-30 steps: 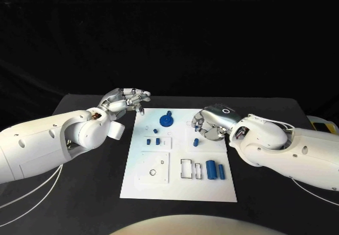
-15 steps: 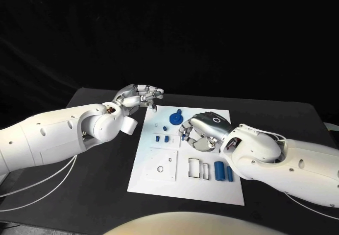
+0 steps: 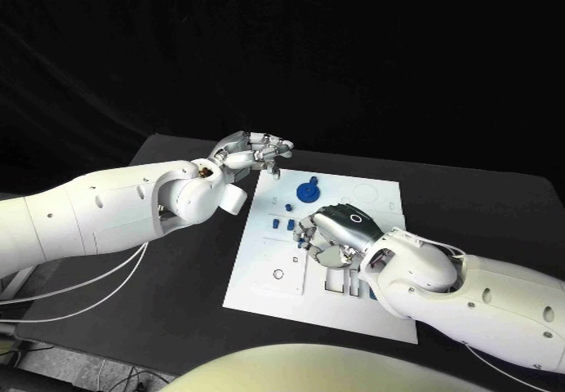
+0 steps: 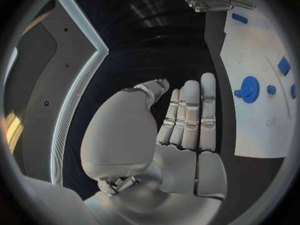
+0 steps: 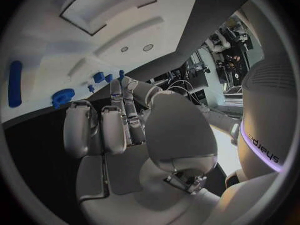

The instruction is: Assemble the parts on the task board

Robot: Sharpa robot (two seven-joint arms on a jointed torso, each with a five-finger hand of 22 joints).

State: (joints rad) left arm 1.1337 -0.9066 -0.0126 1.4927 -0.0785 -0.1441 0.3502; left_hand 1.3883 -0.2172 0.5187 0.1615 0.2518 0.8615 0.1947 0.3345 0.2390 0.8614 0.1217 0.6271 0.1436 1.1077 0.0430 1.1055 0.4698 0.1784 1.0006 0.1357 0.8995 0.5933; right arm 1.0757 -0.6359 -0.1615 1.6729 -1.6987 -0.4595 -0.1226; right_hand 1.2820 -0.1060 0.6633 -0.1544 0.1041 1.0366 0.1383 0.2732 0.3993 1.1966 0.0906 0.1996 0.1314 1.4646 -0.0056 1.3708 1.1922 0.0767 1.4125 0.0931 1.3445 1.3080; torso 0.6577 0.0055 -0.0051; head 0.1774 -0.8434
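The white task board (image 3: 265,273) lies tilted on the black table. A blue gear (image 3: 309,193) sits near its far edge, with two small blue pieces (image 3: 280,221) just in front of it. My right hand (image 3: 330,233) hovers over the board's middle, fingers bent downward, holding a small blue piece at their tips; it and the forearm hide the parts beneath. The right wrist view shows the gear (image 5: 62,95), a blue cylinder (image 5: 15,76) and small blue pieces (image 5: 98,76) beyond the fingers (image 5: 117,117). My left hand (image 3: 255,152) hangs off the board's far left corner, empty, fingers (image 4: 190,112) straight, the gear (image 4: 250,89) beside it.
The board has recessed rectangular slots (image 3: 333,280) and a square plate with a small hole (image 3: 277,274) on its near half. Bare black table (image 3: 176,286) runs to the left of the board. White cables (image 3: 82,282) hang under my left arm.
The camera has swung, shifting the whole picture. My right hand has moved from the board's right edge to over its middle, covering a small blue peg. The left hand stays off the far left corner.
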